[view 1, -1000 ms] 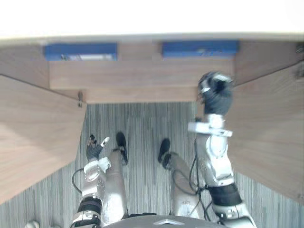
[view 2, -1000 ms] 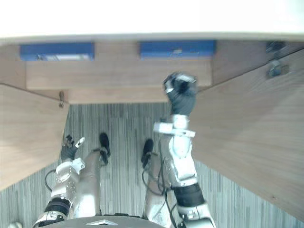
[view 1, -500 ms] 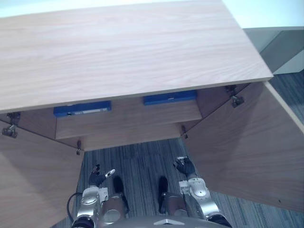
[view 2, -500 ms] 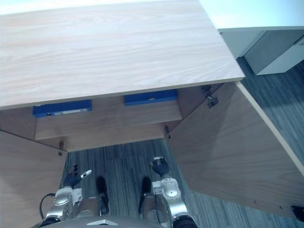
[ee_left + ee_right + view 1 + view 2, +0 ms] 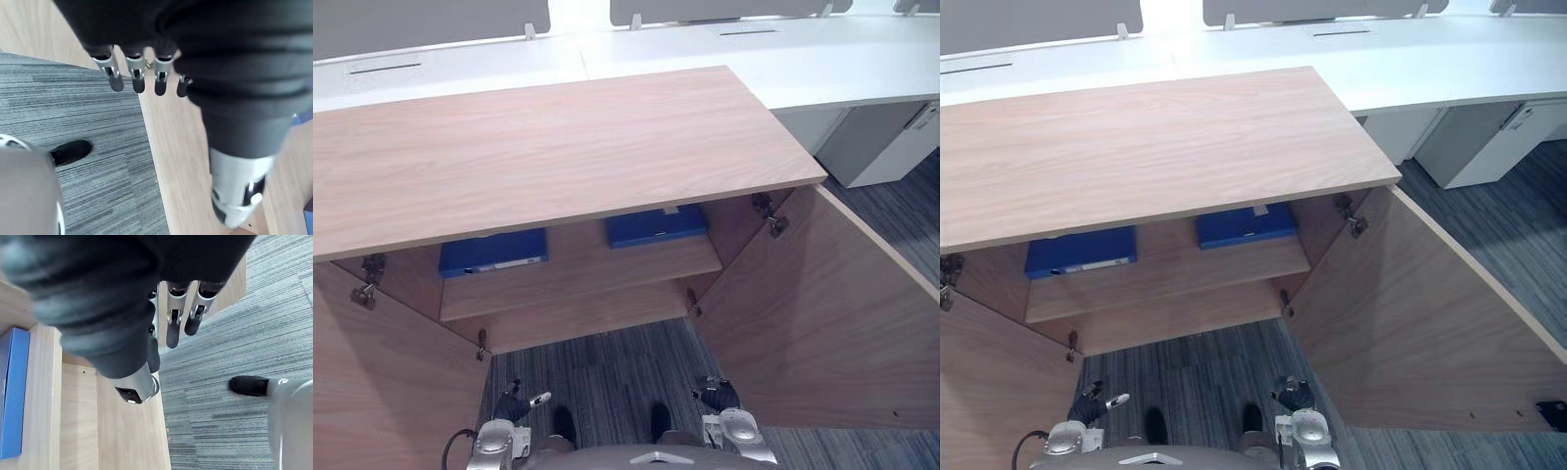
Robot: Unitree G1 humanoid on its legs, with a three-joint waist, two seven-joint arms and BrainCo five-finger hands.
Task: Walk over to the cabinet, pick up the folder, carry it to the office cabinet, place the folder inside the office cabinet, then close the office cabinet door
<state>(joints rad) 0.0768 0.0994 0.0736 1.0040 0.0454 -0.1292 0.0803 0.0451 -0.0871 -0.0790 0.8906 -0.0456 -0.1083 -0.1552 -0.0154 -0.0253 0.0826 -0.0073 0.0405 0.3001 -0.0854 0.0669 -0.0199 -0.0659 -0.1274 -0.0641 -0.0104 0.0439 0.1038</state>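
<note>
While left hand (image 5: 514,403) and right hand (image 5: 718,394) hang released | folder (image 5: 656,225) on shelf (image 5: 578,284), well apart

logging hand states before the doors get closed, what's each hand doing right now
left hand: open, holding nothing
right hand: open, holding nothing

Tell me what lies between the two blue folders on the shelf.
Bare shelf only, between left folder and right folder, seen in the left eye view.

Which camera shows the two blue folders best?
The right eye view: both blue folders lie on the shelf, partly under the cabinet top. The left eye view matches. The right wrist view catches part of one; the left wrist view, barely a blue sliver.
</note>
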